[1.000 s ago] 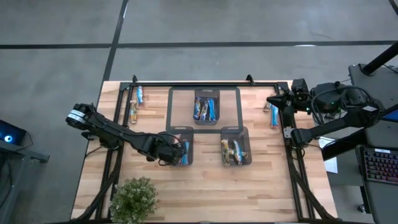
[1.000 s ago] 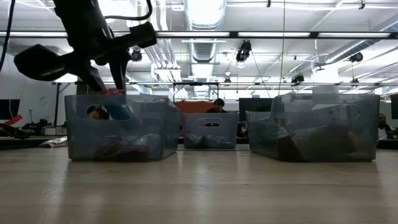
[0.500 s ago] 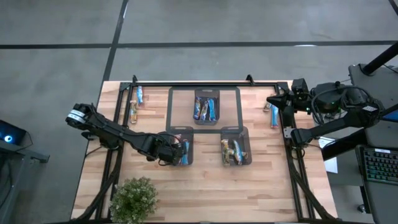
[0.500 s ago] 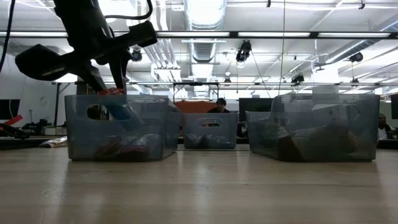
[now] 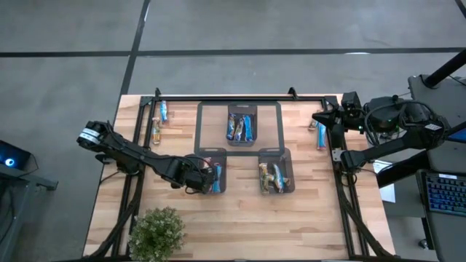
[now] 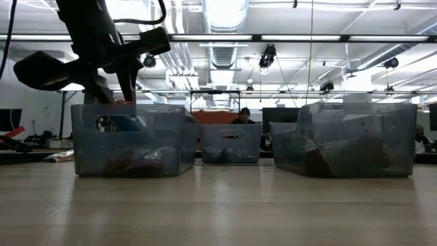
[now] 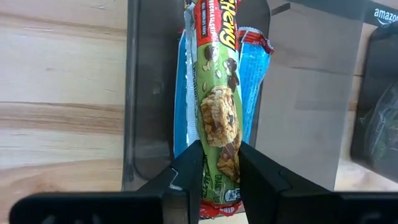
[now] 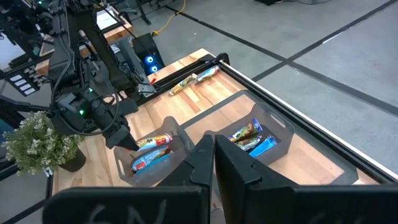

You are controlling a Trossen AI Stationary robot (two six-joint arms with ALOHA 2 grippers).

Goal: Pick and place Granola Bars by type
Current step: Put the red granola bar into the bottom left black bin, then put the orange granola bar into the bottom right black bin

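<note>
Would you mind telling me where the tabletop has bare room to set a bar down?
The near strip between the plant and the two near bins is bare, as is the wood right of them. It is crowded at the left bin, where the left end effector holds a granola bar.

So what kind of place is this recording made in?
Most likely a robotics lab or workshop in an industrial hall: exposed ceiling ducts and strip lights overhead, a bare concrete floor with taped lines, and a keyboard at a workstation beside the wooden table.

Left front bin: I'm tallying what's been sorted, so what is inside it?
The left front bin holds blue-wrapped bars. Above them the left hand grips a green-and-red chewy bar, which hides part of the bin floor; an exact count isn't possible.
</note>
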